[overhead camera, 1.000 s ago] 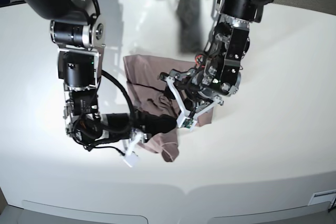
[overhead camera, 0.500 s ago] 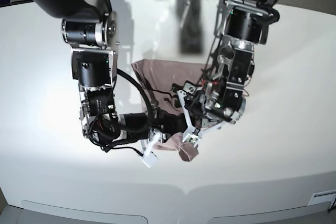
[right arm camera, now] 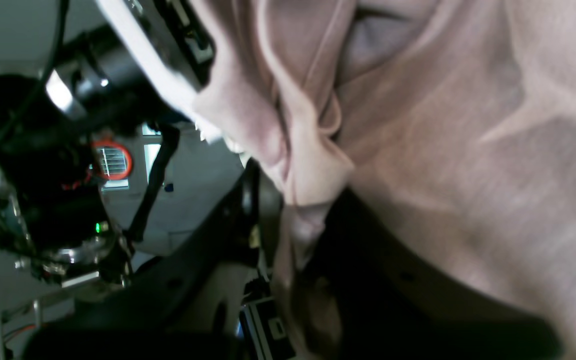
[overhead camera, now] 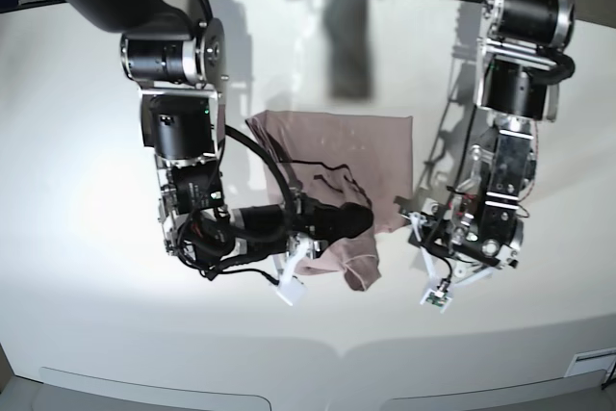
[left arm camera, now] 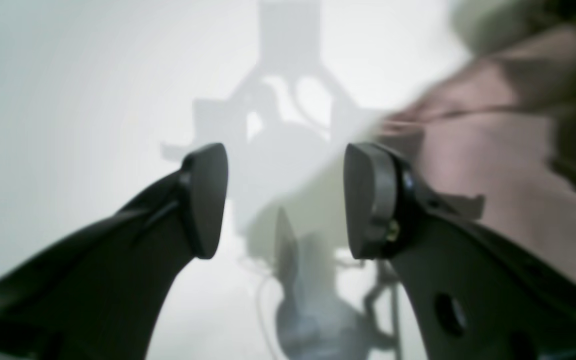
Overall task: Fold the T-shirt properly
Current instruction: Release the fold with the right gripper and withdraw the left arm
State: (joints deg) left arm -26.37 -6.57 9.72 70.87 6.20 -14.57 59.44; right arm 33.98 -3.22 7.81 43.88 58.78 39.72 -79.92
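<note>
Now right fingers point(right arm camera: 288, 220) pinch T-shirt point(overhead camera: 337, 156); left fingers point(left arm camera: 205, 200) spread wide, empty, beside it.

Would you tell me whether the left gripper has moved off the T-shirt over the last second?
Yes. The left gripper has moved off the T-shirt toward the base view's right, over bare table.

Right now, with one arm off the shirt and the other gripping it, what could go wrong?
1. The right gripper is shut on the T-shirt, which is bunched and creased near the grip; pulling further could drag the flat part out of shape.
2. The left gripper is open over bare table, beside the cloth, so nothing pins the shirt; it may slide instead of folding.
</note>
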